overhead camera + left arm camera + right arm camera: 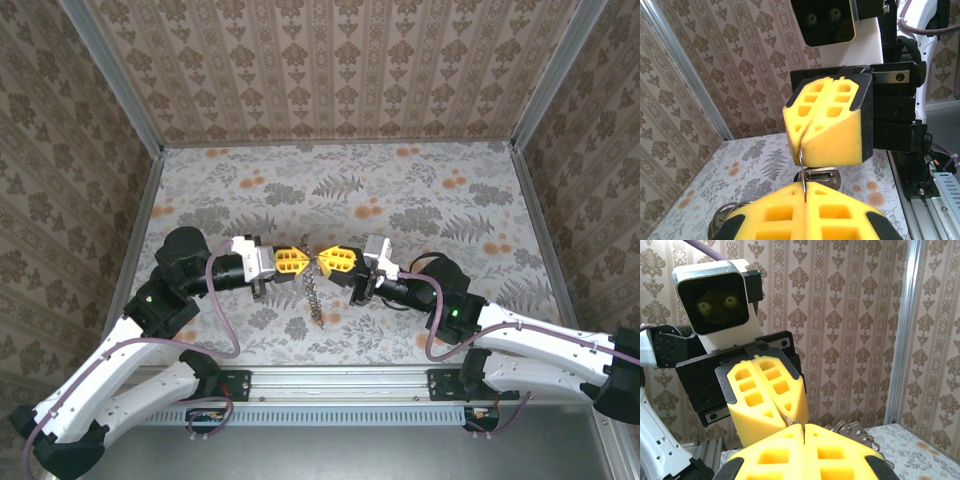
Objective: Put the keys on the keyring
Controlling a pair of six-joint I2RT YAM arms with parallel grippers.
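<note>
My two grippers meet tip to tip above the middle of the table, the left gripper (299, 262) facing the right gripper (326, 262). Both are shut on one thin wire ring of the keyring (804, 170), which spans the small gap between them. In the left wrist view my left gripper (805, 192) pinches the wire's lower end, and the right gripper's yellow fingers (827, 122) clamp its upper end. A slotted metal piece (821, 177) hangs just behind the wire. The keyring's chain (314, 298) dangles to the table. Metal rings and chain links (855, 431) bunch beside the right gripper (804, 427). I cannot pick out the keys in this bunch.
Patterned walls enclose the floral table (400, 190) on three sides, with an aluminium post (900, 335) at the corner. The rail (330, 385) that carries both arm bases runs along the near edge. Purple cables (225, 320) loop off each arm.
</note>
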